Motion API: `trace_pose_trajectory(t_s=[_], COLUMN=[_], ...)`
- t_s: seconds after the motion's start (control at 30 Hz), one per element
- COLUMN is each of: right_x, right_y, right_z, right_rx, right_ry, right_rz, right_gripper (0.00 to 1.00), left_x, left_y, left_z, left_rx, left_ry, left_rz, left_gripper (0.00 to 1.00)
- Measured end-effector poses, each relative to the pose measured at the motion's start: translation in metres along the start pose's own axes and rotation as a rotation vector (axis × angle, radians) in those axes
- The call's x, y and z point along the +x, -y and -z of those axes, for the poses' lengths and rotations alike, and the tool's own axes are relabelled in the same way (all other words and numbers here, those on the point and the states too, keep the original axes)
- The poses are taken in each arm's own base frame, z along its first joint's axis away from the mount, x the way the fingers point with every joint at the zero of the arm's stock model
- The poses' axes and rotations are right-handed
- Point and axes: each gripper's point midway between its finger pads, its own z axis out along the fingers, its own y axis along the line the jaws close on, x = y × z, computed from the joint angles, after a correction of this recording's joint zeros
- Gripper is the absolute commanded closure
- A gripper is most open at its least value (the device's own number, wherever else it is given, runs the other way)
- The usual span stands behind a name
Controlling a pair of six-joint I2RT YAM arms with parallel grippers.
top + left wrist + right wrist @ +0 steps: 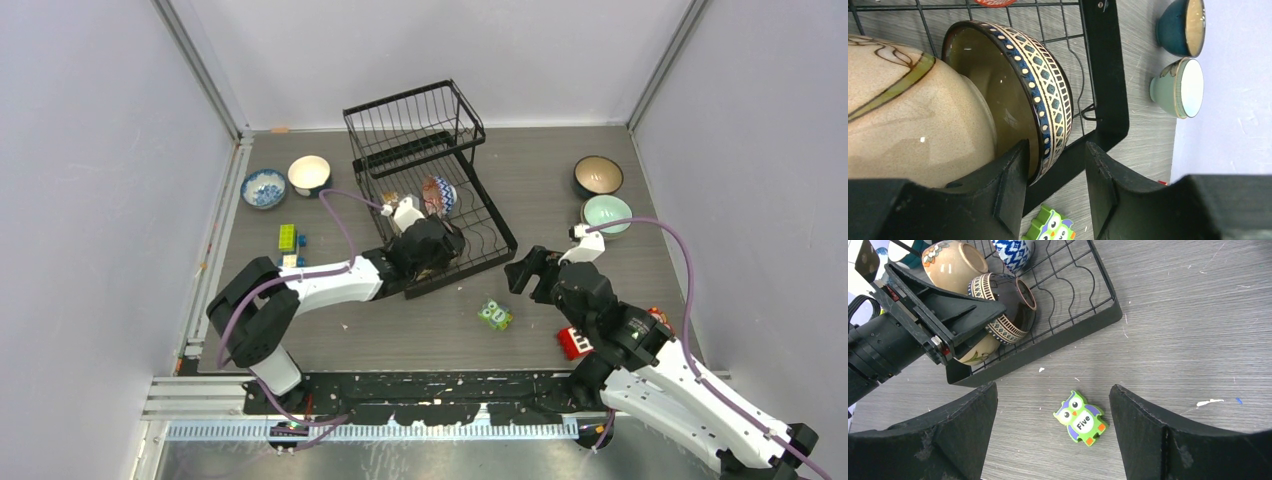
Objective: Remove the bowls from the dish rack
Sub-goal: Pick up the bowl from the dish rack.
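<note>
Straddling the rim of the brown bowl [1048,90], the left gripper [1056,147] sits at the 6 o'clock end of the rack [1108,75], in the lower tray. Its jaws are about half apart. One finger [1008,185] is inside the bowl, the other [1105,185] is outside with a gap to the patterned wall, so it is not clamped.

The brown bowl lies on its side, with a tan bowl [913,130] against its mouth. Toward 12 o'clock in the same tray are a flowered bowl [950,262] and a blue-white bowl [1013,250], both tipped over. The upper basket looks bare in the top view.

The right gripper [1053,405] hangs over the table [1188,330] at 4 o'clock from the rack, jaws wide and holding nothing. An owl toy [1080,419] lies flat on the table below and to one side of its fingers, near the tray's corner but not touching it.

Four bowls already stand upright on the table. At 10 o'clock are a blue one [264,187] and a cream-lined one [309,174], side by side. At 2 o'clock are a dark one [598,175] and a mint one [607,212]. Toy blocks [288,237] lie at 9 o'clock.
</note>
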Motion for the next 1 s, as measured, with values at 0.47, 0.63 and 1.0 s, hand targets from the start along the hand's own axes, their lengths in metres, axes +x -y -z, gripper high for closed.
trace_pose_trajectory(t_s=[0.47,0.63,1.0], right_x=[0.000,0.000,0.000], right_y=[0.001,0.001,0.001], right_z=[0.002,0.002,0.002], right_rx=[-0.001,-0.001,-0.001], right_ry=[0.000,0.000,0.001], right_rz=[0.002,0.003,0.003], right_gripper=[0.14,0.14,0.14], left_x=[-0.005,-0.007,-0.011], left_y=[0.000,-0.002,-0.001], left_z=[-0.004,-0.005,-0.006], left_rx=[0.099,0.113,0.162], left_ry=[0.029,0.031,0.048], left_rz=[0.036,0.041,0.050], left_gripper=[0.63,0.68,0.85])
